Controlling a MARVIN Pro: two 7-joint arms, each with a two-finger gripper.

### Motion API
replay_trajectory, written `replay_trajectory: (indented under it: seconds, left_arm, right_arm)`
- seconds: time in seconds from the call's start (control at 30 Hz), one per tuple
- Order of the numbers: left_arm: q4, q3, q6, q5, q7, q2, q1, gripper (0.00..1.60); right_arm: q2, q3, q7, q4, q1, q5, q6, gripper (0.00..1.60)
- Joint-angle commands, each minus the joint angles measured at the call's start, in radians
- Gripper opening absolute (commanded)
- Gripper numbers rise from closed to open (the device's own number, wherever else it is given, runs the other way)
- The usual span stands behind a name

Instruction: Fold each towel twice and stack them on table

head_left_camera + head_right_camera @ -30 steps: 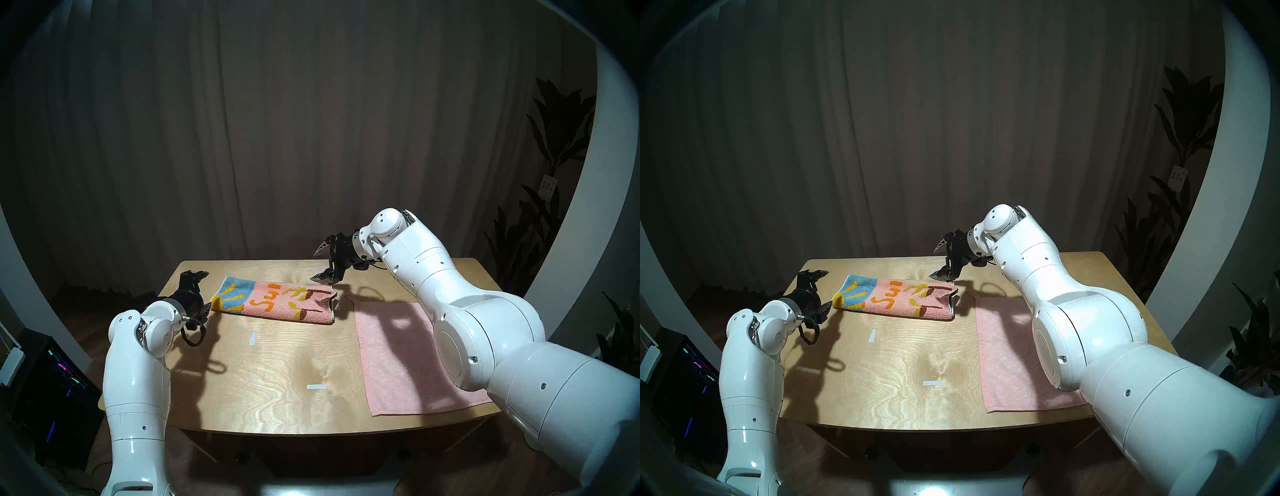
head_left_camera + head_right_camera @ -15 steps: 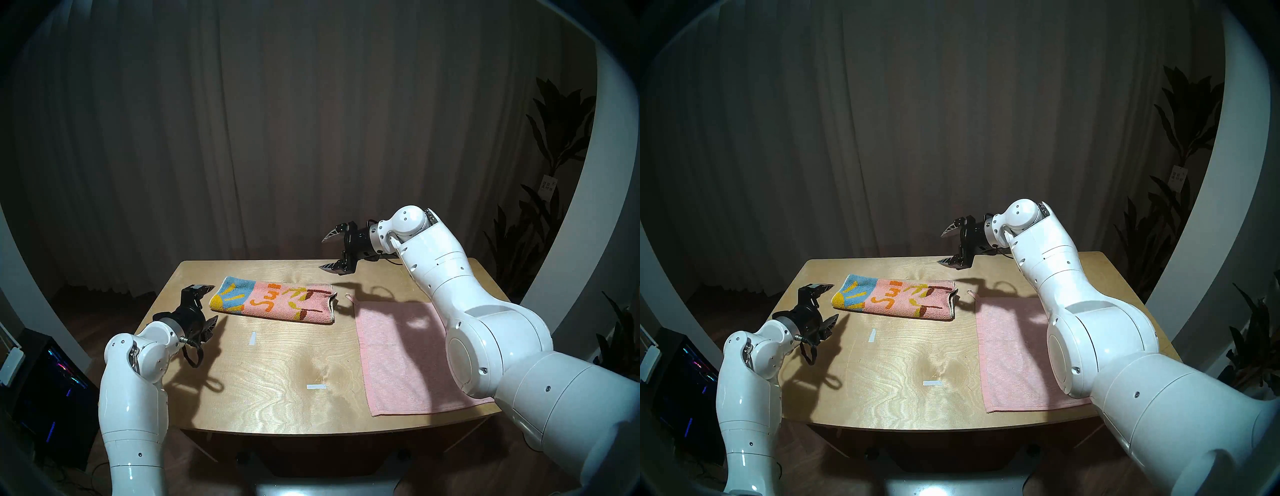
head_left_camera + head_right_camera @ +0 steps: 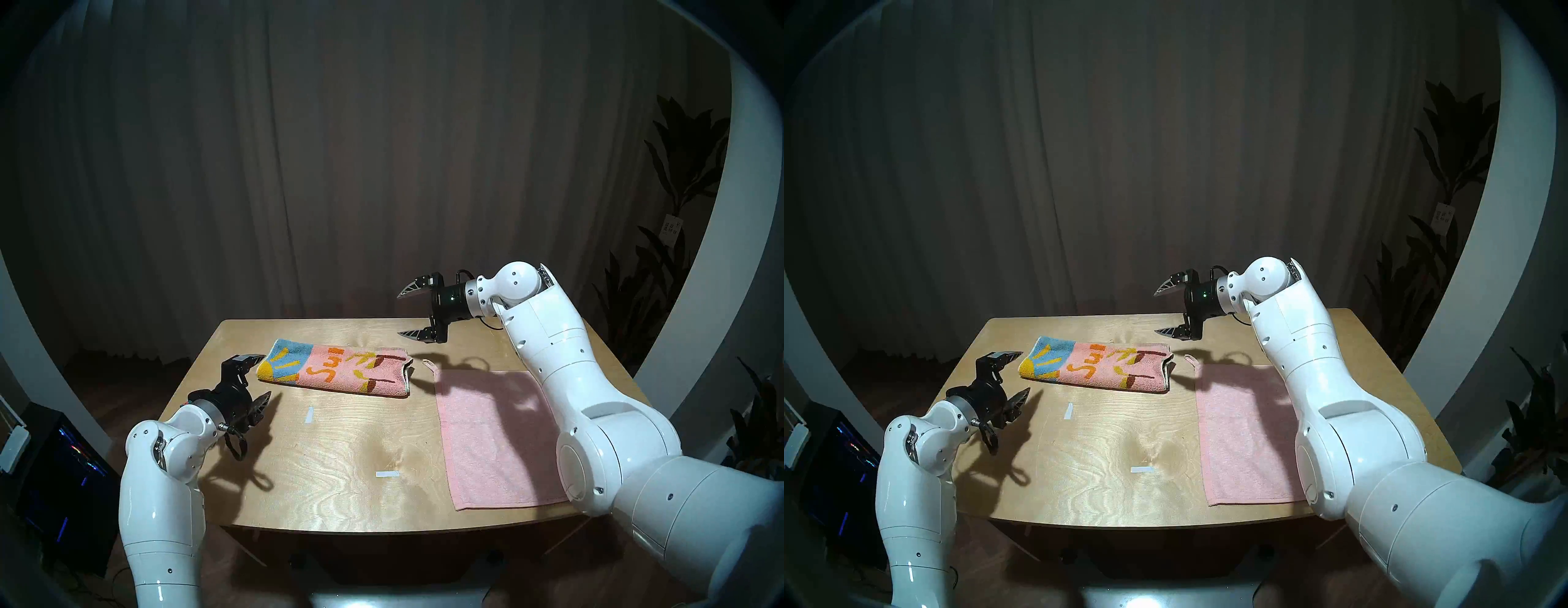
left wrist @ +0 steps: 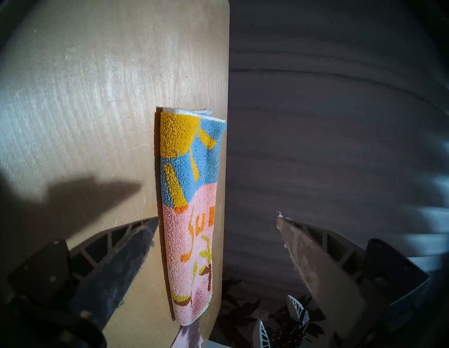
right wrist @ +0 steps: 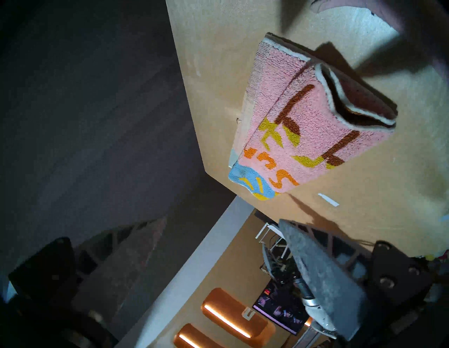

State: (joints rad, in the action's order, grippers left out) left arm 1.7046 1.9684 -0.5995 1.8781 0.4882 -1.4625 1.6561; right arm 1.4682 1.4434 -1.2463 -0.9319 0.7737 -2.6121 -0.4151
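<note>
With both of my grippers spread wide and empty, the two towels lie untouched on the plywood table [image 3: 339,467]. My left gripper [image 3: 259,379] hovers just beside the yellow-and-blue end of the patterned towel [image 3: 339,372], its fingers [image 4: 136,245] apart on either side of that end in the left wrist view, without contact. This towel lies folded into a long strip along the far half of the table, its layered open edges facing the plain one. My right gripper [image 3: 407,313] hangs above the far edge, near the strip's pink end, one finger over the other and pointing left. A pale pink towel [image 3: 496,437] lies flat and unfolded on the right half, its corner loop [image 3: 427,362] just beside the strip; my right forearm crosses over its near corner. Two white tape marks [image 3: 309,414] sit on bare wood between the towels and the near edge.
</note>
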Motion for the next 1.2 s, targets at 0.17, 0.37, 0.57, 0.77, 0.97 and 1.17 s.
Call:
replay_trajectory:
  seconds: [0.17, 0.37, 0.57, 0.77, 0.97, 1.17]
  left_arm:
    - [0.011, -0.011, -0.015, -0.004, -0.019, 0.023, -0.065, 1.6]
    - [-0.007, -0.029, -0.026, -0.007, -0.014, 0.032, -0.079, 1.6]
    - [-0.043, -0.047, -0.031, -0.017, -0.003, 0.045, -0.098, 1.6]
    - [-0.072, -0.058, -0.042, -0.033, -0.002, 0.059, -0.106, 1.6]
    - [-0.1, -0.069, -0.051, -0.051, 0.001, 0.074, -0.123, 1.6]
    - [-0.143, -0.079, -0.038, -0.08, 0.009, 0.084, -0.155, 1.6]
  right_arm:
    - [-0.059, -0.002, 0.061, -0.186, 0.137, 0.011, -0.169, 1.6]
    - [-0.082, 0.004, 0.108, -0.265, 0.197, 0.033, -0.25, 1.6]
    - [-0.105, 0.021, 0.168, -0.352, 0.266, 0.071, -0.324, 1.6]
    - [-0.117, 0.038, 0.236, -0.426, 0.32, 0.126, -0.395, 1.6]
    - [-0.115, 0.065, 0.322, -0.498, 0.38, 0.196, -0.446, 1.6]
    - [-0.095, 0.099, 0.405, -0.582, 0.441, 0.279, -0.459, 1.6]
